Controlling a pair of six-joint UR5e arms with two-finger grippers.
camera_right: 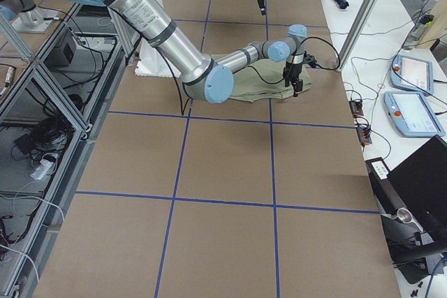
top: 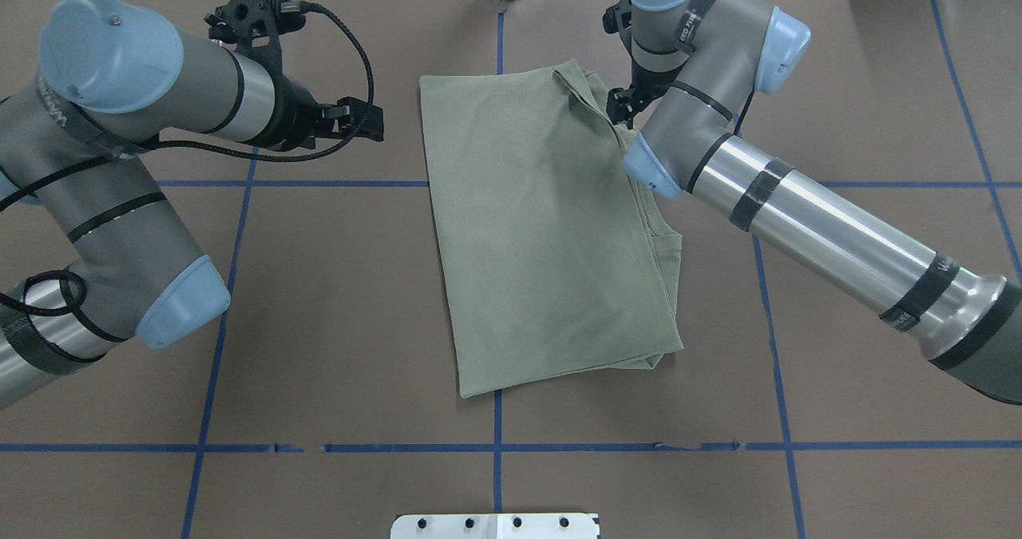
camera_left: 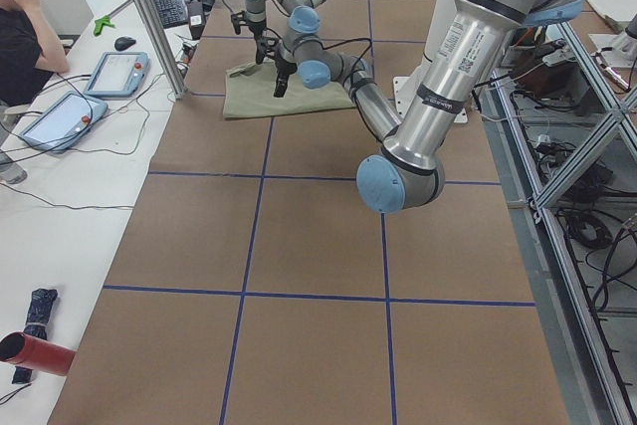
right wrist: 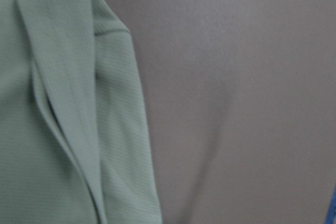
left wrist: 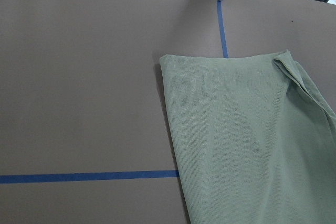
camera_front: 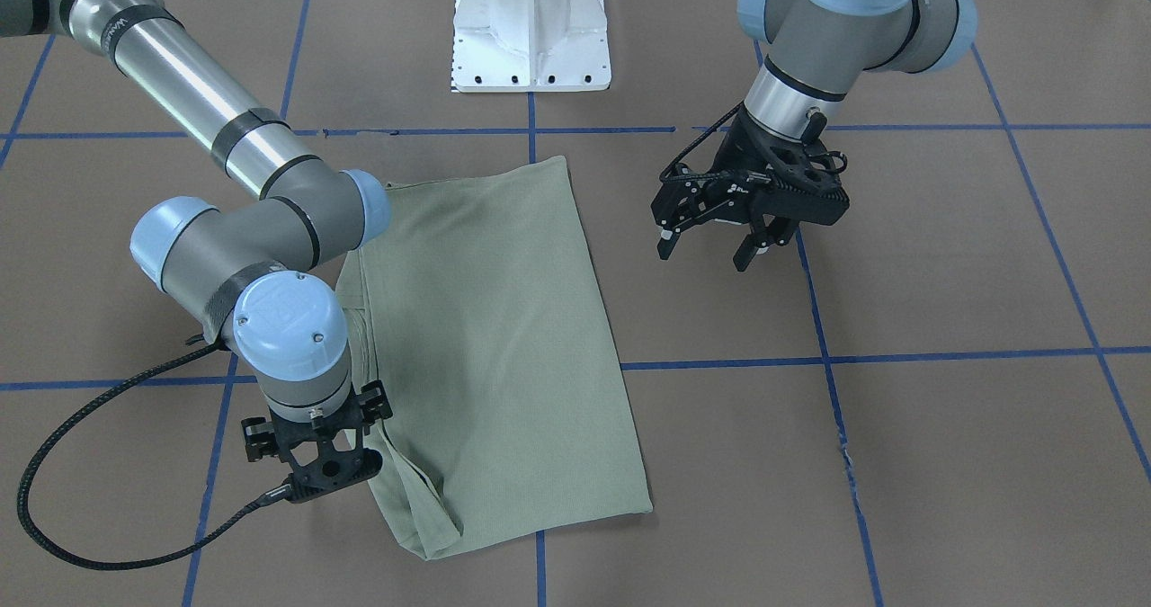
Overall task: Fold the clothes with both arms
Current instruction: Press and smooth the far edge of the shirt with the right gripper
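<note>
The clothes are one pale sage-green shirt (camera_front: 504, 337), folded into a long rectangle (top: 543, 227) at the table's middle, with layered edges along its right side (right wrist: 47, 129). My left gripper (camera_front: 708, 249) hangs open above bare table, well off the shirt's left edge, with nothing between its fingers; it also shows in the overhead view (top: 363, 122). Its wrist view looks down on the shirt's far left corner (left wrist: 247, 140). My right gripper (camera_front: 316, 468) points down at the shirt's far right corner (top: 627, 104). It is open.
The white pedestal base (camera_front: 530, 31) stands at the robot's side of the table. Blue tape lines (top: 319, 184) grid the brown tabletop. A person (camera_left: 20, 17) sits by tablets (camera_left: 114, 72) on the side bench.
</note>
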